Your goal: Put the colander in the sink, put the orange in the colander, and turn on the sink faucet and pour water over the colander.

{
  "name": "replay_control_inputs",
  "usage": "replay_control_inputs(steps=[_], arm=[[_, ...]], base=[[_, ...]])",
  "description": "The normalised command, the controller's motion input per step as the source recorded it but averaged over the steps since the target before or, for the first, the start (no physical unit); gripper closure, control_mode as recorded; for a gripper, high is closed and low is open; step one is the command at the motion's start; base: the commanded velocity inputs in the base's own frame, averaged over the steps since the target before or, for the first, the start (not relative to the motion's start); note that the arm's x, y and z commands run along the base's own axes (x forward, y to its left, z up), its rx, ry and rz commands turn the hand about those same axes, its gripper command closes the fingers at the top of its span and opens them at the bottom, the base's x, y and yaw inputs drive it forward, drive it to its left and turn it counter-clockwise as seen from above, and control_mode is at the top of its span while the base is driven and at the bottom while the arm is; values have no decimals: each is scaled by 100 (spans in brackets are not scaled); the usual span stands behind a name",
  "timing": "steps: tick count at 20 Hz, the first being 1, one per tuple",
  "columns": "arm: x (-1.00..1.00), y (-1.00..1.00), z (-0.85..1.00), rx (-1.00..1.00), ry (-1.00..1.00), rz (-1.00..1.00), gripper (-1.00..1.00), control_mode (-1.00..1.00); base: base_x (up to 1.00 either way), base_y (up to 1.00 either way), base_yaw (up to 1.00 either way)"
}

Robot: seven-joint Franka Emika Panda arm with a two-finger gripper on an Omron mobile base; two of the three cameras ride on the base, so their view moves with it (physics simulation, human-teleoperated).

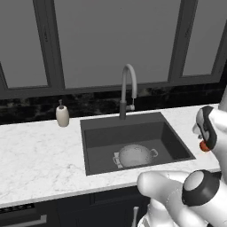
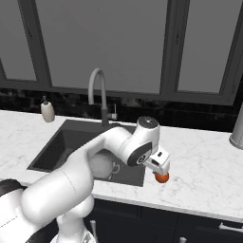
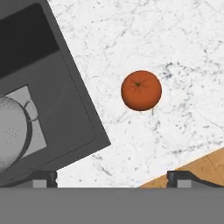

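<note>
Poised wide open and empty-handed, gripper (image 3: 112,180) above the orange (image 3: 141,90) on the counter (image 3: 183,48) beside the sink (image 3: 65,109), colander (image 1: 135,155) already inside; risked nudging the round fruit into rolling away.

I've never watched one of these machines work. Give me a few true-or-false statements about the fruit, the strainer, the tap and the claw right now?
1. The colander sits in the sink. True.
2. The orange lies inside the colander. False: it rests on the marble counter beside the sink.
3. Water runs from the sink faucet. False: no stream shows.
4. The claw is open above the orange, holding nothing. True.
5. A soap dispenser stands left of the faucet. True.
</note>
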Motion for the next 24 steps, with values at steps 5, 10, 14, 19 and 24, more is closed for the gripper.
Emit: replay_control_inputs(steps=[5,10,14,19,24], arm=[[40,-28,-16,0,3,0,-100,-100],[24,-25,-16,0,7,0,-100,-100],[4,-31,-33,0,11,0,-100,-100],[2,-20,-32,0,5,0,-100,-100],[38,0,-34,1,3,0,-100,-100]], base=[[0,0,0],[0,0,0],[0,0,0],[0,0,0],[0,0,0]])
